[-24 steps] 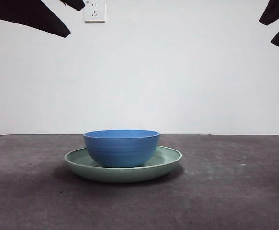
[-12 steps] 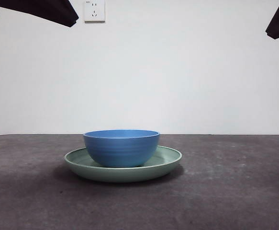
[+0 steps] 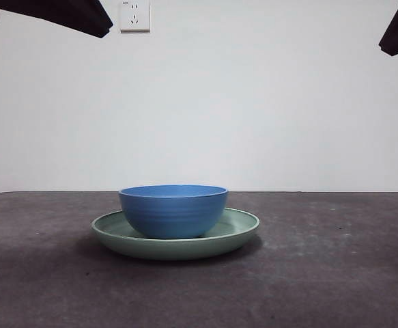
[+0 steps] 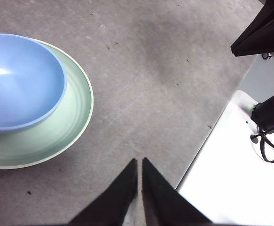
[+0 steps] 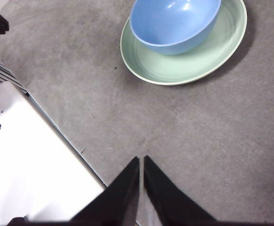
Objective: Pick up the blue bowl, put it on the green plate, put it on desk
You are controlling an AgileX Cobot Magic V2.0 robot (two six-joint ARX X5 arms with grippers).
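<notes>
The blue bowl (image 3: 173,210) sits upright inside the green plate (image 3: 239,232), and the plate lies flat on the table (image 3: 335,273); the front view shows the bowl's ridged outer wall and the plate's rim as a flat oval, with part of the plate's inside around the bowl, but nothing of the bowl's inside; the wrist views look down into them, showing the bowl's smooth empty hollow (image 4: 19,82) set off-centre on the plate (image 4: 57,134), nearer one rim than the other (image 5: 174,21); the plate's faint rings show there too (image 5: 207,54).

The left hand (image 4: 139,162) hangs well apart from the plate, its two black jaws pressed together with only a thin slit between, holding nothing; the right hand (image 5: 141,160) is likewise closed on nothing, well apart from the dishes; in the front view each arm shows only as a dark tip at an upper corner, and which is which cannot be told there.

The left wrist view cuts the bowl and plate off at the picture's edge; the right wrist view cuts off part of the bowl's rim.

A white wall socket (image 3: 134,15) sits high on the pale wall; a white panel (image 4: 230,179) borders the table's edge, with black cabling (image 4: 268,141) on it; the same kind of panel (image 5: 28,160) shows in the right wrist view.
</notes>
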